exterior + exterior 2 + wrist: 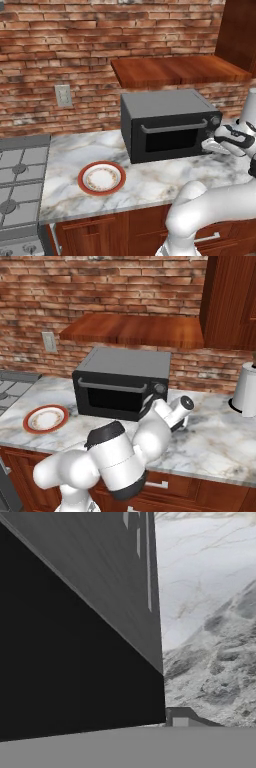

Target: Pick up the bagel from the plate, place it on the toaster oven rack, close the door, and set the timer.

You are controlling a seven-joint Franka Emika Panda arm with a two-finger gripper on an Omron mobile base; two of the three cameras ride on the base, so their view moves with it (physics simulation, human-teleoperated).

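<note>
From the left base view, a boxy dark grey toaster oven (167,125) sits on the white and grey marble counter (150,182), under a brown wooden shelf (175,70) on the red brick wall (60,45). Its dark door (172,137) with the black glass window is shut, and the silver bar handle (174,127) runs across the top of the door. The round white plate with the red-orange rim (101,178) lies on the counter in front of the oven and to its left, well apart from it. There is no bread ring on the plate. A grey stove top (17,175) is at the far left. The robot's gripper (209,145) is at the lower right corner of the oven front, just below the round knob (215,120). I cannot tell how far its fingers are open.

From the right base view, the same oven (122,381) has its door (112,397) shut. The plate (46,418) lies off to the left with nothing on it. The white arm (150,438) bends up toward the oven's right front corner, below a knob (159,388), and the hand hides the fingers. A white roll (245,390) stands on the counter at the far right.

From the hand view, the camera is very close to the oven (100,577). Its black glass (60,662) and grey frame take up the left side, and the marble counter (210,622) is on the right. The finger tips are not clear here, so I cannot tell if they are wide or narrow, or if they touch the oven.
</note>
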